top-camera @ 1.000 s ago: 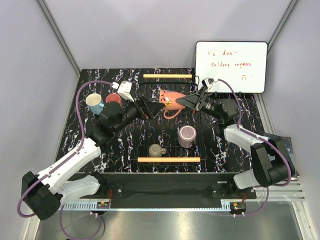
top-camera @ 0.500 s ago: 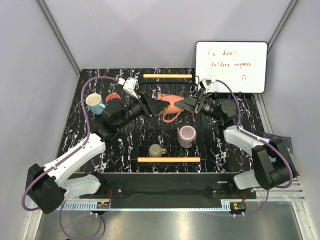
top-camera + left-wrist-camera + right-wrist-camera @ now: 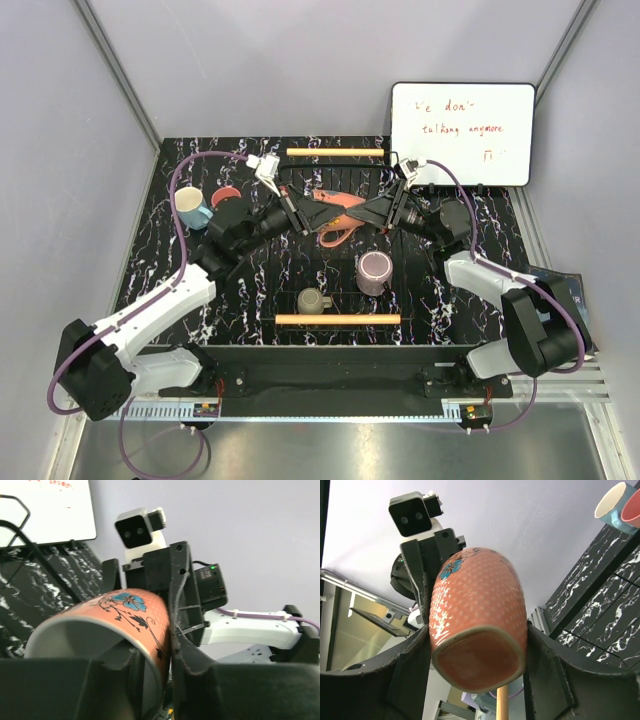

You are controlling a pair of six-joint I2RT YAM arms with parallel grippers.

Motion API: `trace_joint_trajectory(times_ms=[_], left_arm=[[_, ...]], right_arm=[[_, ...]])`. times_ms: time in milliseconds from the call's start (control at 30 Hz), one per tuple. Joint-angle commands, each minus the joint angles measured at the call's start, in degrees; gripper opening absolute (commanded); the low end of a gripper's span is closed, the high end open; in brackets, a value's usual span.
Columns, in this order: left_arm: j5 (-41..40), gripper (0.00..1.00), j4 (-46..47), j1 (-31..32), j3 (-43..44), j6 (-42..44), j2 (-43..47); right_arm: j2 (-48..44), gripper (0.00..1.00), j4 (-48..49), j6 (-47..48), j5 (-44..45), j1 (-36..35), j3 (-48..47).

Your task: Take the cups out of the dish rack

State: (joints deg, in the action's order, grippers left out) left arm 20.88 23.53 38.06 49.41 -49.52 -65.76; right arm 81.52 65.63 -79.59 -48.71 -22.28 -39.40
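The terracotta orange cup [image 3: 340, 206] hangs on its side above the dish rack [image 3: 337, 319], caught between both arms. My left gripper [image 3: 302, 214] is shut on its rim, one finger inside the pale mouth and one outside [image 3: 186, 630]. My right gripper [image 3: 374, 212] is shut round the cup's base end [image 3: 479, 664]. The cup [image 3: 120, 614] is at the lower left of the left wrist view, flower pattern up. A mauve cup [image 3: 374, 270] and an olive-grey cup [image 3: 312, 300] stand in the rack. The light blue cup [image 3: 190, 207] and pink cup [image 3: 226, 196] sit on the table at left.
A white whiteboard [image 3: 462, 120] with red writing stands at the back right. The rack's second wooden bar [image 3: 335, 152] lies at the far end. The black marbled table [image 3: 150, 270] is bounded by grey walls on both sides.
My left arm reached further toward the cup and its jaws closed from wide open onto the cup's rim. The right gripper kept its hold, and the cup tilted slightly.
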Motion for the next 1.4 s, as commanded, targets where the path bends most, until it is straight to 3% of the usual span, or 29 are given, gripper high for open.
trace_joint_trajectory(times_ms=[0,133,200,233,267,333,367,467,600,867,1100,1167,1367], left_arm=[[1.9,0.00,1.9,0.7,2.1,2.4,-1.0],[-0.6,0.00,-3.6,0.7,3.4,4.0,-1.0],[-2.7,0.00,-7.9,0.7,4.1,5.0,-0.1],[-4.4,0.00,-9.3,0.7,4.5,6.1,0.3],[-5.4,0.00,-10.6,0.7,4.7,6.7,0.6],[-7.5,0.00,-13.7,0.7,5.6,8.6,1.9],[-8.2,0.00,-14.5,0.7,5.8,9.2,2.5],[-10.9,0.00,-18.3,0.7,8.2,11.1,4.0],[-15.1,0.00,-23.4,0.6,10.9,12.2,6.1],[-18.6,0.00,-30.2,0.6,16.2,14.8,7.3],[-35.3,0.00,-48.2,-0.4,29.9,25.7,4.9],[-40.4,0.00,-53.4,-1.8,33.6,26.9,4.1],[-46.3,0.00,-64.3,-10.7,37.6,26.6,0.4]], right_arm=[[-0.2,0.00,3.9,0.6,-0.9,-2.4,-1.9],[-1.3,0.00,1.9,1.3,-0.9,-2.5,-1.2],[-2.2,0.09,-0.3,3.0,-1.0,-2.5,-1.2],[-3.5,0.14,-2.8,3.8,-1.0,-2.4,-1.3],[-4.3,0.28,-4.7,5.7,-0.8,-2.5,-1.5],[-7.1,0.38,-10.8,8.3,-0.2,-2.5,-1.8],[-7.9,0.53,-13.0,10.9,0.3,-2.5,-2.3],[-11.4,0.75,-21.7,16.2,1.9,-2.4,-3.5],[-15.1,0.90,-30.3,20.7,4.0,-2.4,-4.5],[-17.1,0.95,-35.2,23.8,6.0,-2.5,-4.6],[-21.5,0.95,-50.7,32.7,12.4,-2.4,-7.4],[-22.2,0.95,-52.5,34.3,14.2,-2.5,-7.7],[-22.5,0.95,-56.0,35.6,16.3,-2.5,-7.5]])
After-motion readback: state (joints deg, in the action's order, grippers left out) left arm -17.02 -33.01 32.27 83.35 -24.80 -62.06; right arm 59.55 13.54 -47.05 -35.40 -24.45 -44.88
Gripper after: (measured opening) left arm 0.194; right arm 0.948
